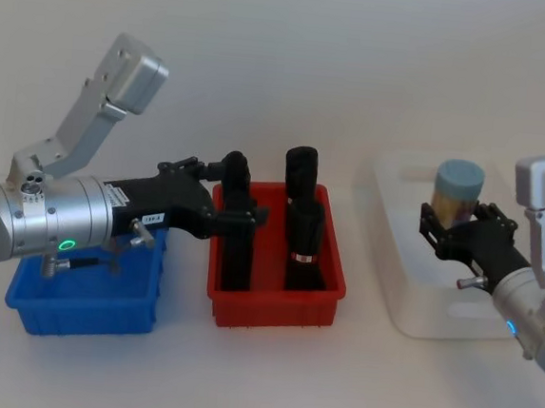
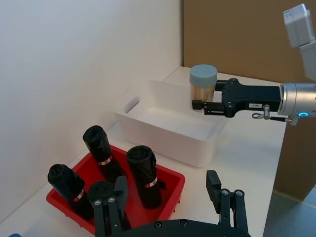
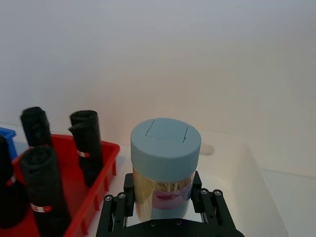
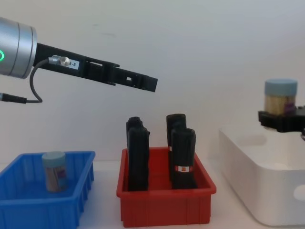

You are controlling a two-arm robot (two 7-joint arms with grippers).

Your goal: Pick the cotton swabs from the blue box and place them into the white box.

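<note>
Jar of cotton swabs (image 1: 459,190), blue-lidded, was clamped upright in right gripper (image 1: 457,218) above white box (image 1: 388,243); left gripper (image 1: 238,193), jaws apart and empty, hung well left of that box.

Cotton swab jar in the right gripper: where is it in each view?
Head: cotton swab jar at right, in the right gripper jaws, over the white box.
Left wrist: far off, over the white box, beyond the red bin.
Right wrist: close up between the jaws, white box behind.
Chest: right edge, above the white box.
Shared landmark: the white box.
</note>
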